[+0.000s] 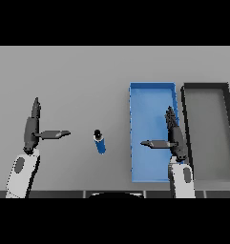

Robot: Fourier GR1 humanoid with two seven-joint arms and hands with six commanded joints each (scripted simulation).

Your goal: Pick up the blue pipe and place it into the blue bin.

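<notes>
Blue pipe lies untouched just left of the blue bin — right hand hovers over the bin, left hand well left of it, both with straight, empty fingers, ready to reach.

Legible text, labels, brands, numbers, signs: none on any surface in view, including the pipe, the blue bin and the grey bin.

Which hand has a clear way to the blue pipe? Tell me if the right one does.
Probably yes. The right hand hovers open over the blue bin; only the bin's left rim and bare table lie between it and the blue pipe.
</notes>
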